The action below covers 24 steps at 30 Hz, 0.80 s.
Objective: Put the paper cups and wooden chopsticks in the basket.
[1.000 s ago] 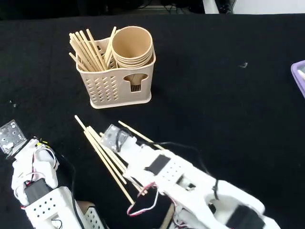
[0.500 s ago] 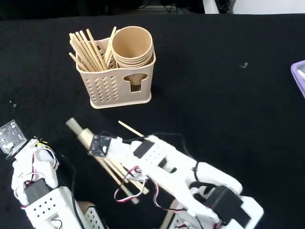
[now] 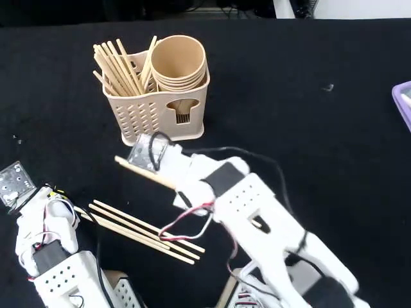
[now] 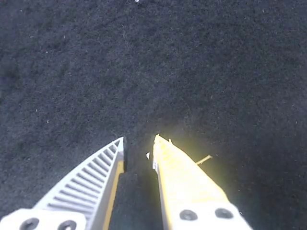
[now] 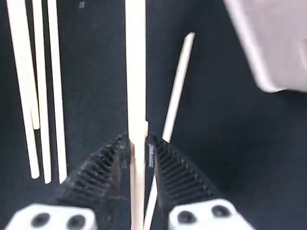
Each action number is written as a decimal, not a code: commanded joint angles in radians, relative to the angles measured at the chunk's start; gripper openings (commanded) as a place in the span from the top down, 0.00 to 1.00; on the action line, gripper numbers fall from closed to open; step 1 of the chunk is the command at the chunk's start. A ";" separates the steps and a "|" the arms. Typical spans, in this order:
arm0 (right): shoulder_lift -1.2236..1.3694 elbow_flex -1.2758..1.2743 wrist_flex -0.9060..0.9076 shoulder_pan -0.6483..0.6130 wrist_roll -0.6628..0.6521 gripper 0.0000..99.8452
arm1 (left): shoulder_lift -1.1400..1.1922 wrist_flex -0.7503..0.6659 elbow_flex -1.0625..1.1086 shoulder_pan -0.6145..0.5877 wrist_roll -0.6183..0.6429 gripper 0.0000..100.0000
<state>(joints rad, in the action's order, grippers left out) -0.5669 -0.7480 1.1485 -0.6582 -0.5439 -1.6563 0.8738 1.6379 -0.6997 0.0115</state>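
- The jaws of the right arm (image 3: 250, 212) pinch more than one chopstick (image 5: 135, 72) just in front of the basket (image 3: 151, 119). The sticks run lengthwise between the jaws and out past their tips.
- The sticks look light, stiff and smooth, so they are likely to swivel or slide in so narrow a pinch. A hold across their middle would probably steady them better than this one along their length.
- Another chopstick (image 5: 176, 81) slants just beside the held ones and passes under one jaw. Whether it touches that jaw cannot be told.
- Four loose chopsticks (image 3: 144, 232) lie side by side on the bench (image 3: 308, 141), farther from the basket than the held sticks and well apart from the right jaws.
- The basket already holds a sheaf of chopsticks (image 3: 115, 64) in one compartment. Nested cups (image 3: 178, 61) stand upright in the other.
- The jaws of the left arm (image 3: 48, 250) are slightly spread with nothing between them, over bare bench well apart from the basket.
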 commanded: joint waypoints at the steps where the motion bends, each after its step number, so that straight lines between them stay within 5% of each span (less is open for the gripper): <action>1: -0.120 0.081 0.005 0.015 0.000 0.99 | -0.012 -0.021 -0.038 -0.013 0.009 0.89; 6: -0.156 0.174 -0.055 0.012 0.161 0.99 | -0.012 -0.023 -0.038 -0.013 0.009 0.89; 17: -0.134 0.271 -0.526 0.011 0.416 0.99 | -0.012 -0.020 -0.038 -0.013 0.009 0.89; 24: -0.048 0.440 -0.545 0.011 0.473 0.99 | -0.012 -0.020 -0.038 -0.013 0.009 0.89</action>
<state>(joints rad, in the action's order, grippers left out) -0.6406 -0.4166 0.6329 -0.6582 -0.0898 -1.6563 0.8738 1.6379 -0.6997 0.0115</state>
